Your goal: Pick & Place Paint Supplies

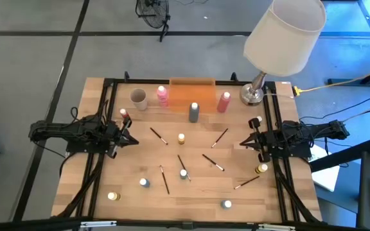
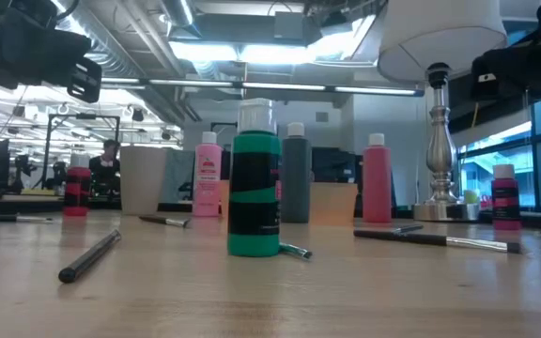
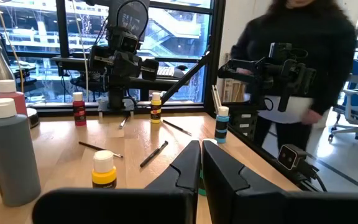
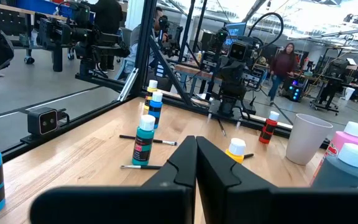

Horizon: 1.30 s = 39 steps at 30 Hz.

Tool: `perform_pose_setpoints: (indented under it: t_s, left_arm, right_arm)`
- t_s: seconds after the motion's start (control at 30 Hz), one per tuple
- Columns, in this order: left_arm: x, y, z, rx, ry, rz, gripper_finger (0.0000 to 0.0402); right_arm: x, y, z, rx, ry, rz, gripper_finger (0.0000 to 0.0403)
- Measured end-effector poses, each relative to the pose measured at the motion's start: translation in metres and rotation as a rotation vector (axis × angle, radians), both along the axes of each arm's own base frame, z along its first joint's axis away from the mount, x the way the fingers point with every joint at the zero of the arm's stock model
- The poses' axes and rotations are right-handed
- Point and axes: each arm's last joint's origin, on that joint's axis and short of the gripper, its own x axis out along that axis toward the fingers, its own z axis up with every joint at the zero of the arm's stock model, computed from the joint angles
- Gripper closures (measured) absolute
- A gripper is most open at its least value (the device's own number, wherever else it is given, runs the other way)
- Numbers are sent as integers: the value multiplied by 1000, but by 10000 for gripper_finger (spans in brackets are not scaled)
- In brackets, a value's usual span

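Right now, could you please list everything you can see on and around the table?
Pink bottles: two, white caps, back of table, either side of the tray.
Grey bottle: one, white cap, just in front of the tray.
Small pots: eight, white lids, scattered across the table.
Brushes: six, thin and dark, lying mid-table.
Cup: one, beige, back left.
Tray: one, orange, back centre.
Lamp: one, white shade, silver base, back right.
Table: one, light wood.
People: at least two, dark tops, beyond the table.
Left gripper: shut, empty, left side.
Right gripper: shut, empty, right side.
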Motion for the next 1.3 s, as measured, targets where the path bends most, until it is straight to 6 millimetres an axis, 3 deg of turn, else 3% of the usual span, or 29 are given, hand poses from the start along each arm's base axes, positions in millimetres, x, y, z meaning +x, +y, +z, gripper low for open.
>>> perform_pose_setpoints:
  t_s: [0.97, 1.3]
  left_arm:
    - [0, 0, 0, 0, -1, 0, 389]
    - [0, 0, 0, 0, 0, 0, 390]
  right_arm:
    - [0, 0, 3, 7, -28, 0, 393]
    - [0, -1, 9, 241, -30, 1, 393]
